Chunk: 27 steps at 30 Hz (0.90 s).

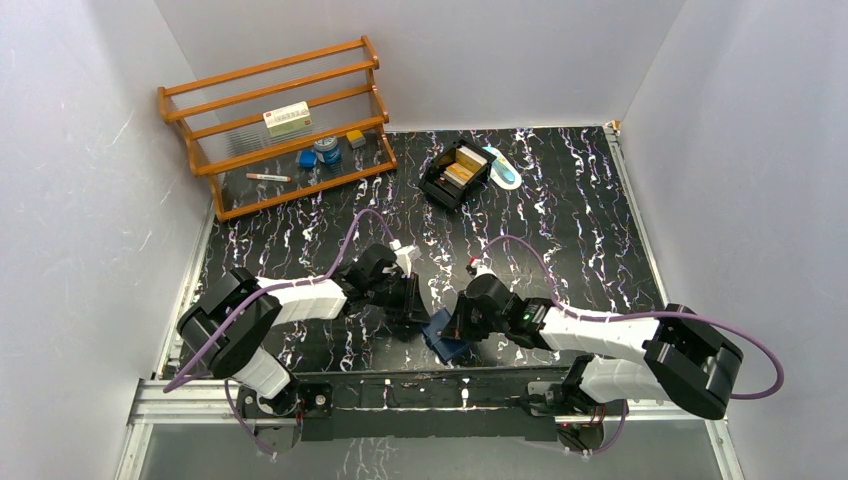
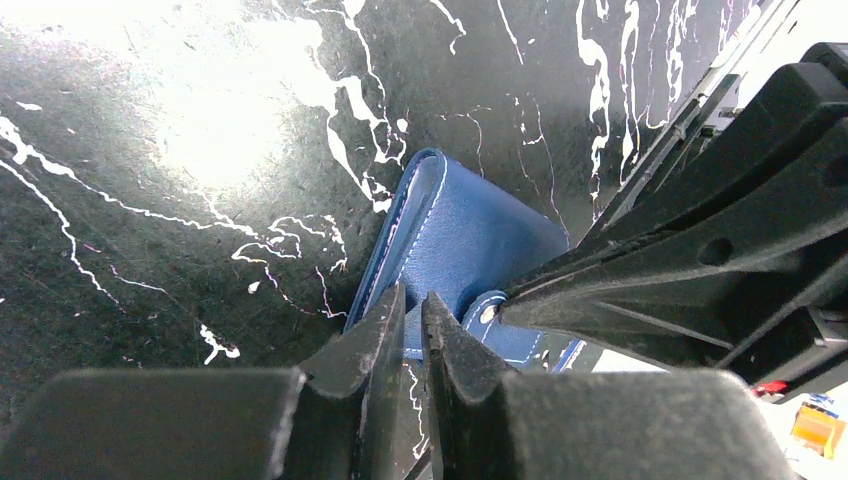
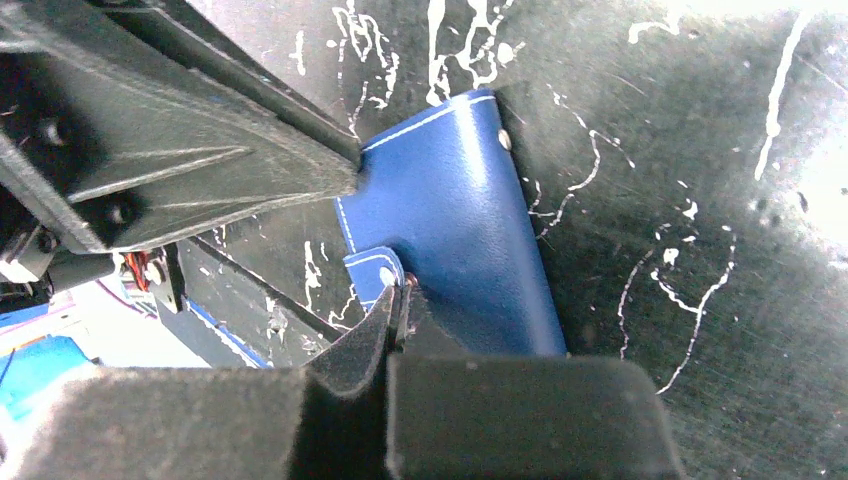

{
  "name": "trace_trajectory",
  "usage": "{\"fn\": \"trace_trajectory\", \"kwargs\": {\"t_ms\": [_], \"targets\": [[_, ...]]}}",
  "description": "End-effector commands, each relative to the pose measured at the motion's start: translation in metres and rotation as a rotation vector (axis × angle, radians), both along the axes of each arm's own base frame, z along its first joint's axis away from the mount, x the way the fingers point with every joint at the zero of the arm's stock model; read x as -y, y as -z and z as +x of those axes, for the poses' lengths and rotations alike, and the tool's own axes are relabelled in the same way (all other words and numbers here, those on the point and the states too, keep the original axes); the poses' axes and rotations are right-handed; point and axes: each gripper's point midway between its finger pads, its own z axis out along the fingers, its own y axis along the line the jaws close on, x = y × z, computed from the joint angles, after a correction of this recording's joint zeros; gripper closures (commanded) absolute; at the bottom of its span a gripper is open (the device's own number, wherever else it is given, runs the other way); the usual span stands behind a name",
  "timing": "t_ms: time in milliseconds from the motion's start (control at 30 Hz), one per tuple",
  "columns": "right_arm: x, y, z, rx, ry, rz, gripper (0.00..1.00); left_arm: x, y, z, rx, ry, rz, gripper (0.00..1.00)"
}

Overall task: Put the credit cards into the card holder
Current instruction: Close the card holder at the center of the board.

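Observation:
The navy card holder (image 1: 443, 336) lies folded on the black marbled table near the front edge, between my two grippers. It also shows in the left wrist view (image 2: 470, 235) and the right wrist view (image 3: 455, 220). My right gripper (image 3: 400, 292) is shut at its small snap tab (image 3: 372, 272). My left gripper (image 2: 413, 300) has its jaws almost together, with the holder's edge seen between them. The gold credit cards (image 1: 460, 166) sit stacked in a black tray (image 1: 437, 190) at the back, far from both grippers.
A wooden rack (image 1: 285, 75) stands at the back left and holds a white-and-pale-green box (image 1: 287, 119) and small blue items. A white-and-teal object (image 1: 505, 172) lies right of the tray. White walls close in on both sides, and a metal rail runs along the front edge.

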Motion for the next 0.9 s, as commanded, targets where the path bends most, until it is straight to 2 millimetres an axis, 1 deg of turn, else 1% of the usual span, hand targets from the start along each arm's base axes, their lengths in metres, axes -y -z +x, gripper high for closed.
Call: {"fn": "trace_trajectory", "kwargs": {"t_ms": [0, 167, 333, 400, 467, 600, 667, 733, 867], "targets": [[0.011, 0.007, 0.003, -0.007, 0.059, -0.028, 1.0, -0.016, 0.02, -0.012, -0.028, 0.014, 0.104, 0.87], [0.013, 0.01, 0.001, -0.023, 0.065, -0.035, 1.0, -0.013, 0.018, -0.011, -0.023, 0.017, 0.099, 0.87], [0.017, 0.019, -0.002, -0.041, 0.071, -0.061, 1.0, -0.011, 0.016, -0.01, -0.022, 0.022, 0.094, 0.87], [0.019, 0.022, -0.003, -0.05, 0.075, -0.07, 1.0, -0.008, 0.011, -0.01, -0.025, 0.016, 0.083, 0.85], [0.02, 0.022, -0.003, -0.05, 0.077, -0.068, 1.0, -0.005, 0.001, -0.008, -0.035, 0.002, 0.073, 0.82], [0.021, 0.023, -0.003, -0.053, 0.079, -0.079, 1.0, 0.005, -0.031, -0.011, -0.036, 0.011, -0.002, 0.74], [0.021, 0.025, -0.004, -0.06, 0.081, -0.083, 1.0, 0.005, -0.039, -0.015, -0.031, 0.005, -0.023, 0.72], [0.023, 0.027, -0.005, -0.066, 0.087, -0.085, 1.0, 0.002, -0.041, -0.02, -0.031, -0.004, -0.026, 0.7], [0.023, 0.027, -0.004, -0.064, 0.093, -0.087, 1.0, -0.004, -0.031, -0.029, -0.056, -0.005, -0.01, 0.68]]}}
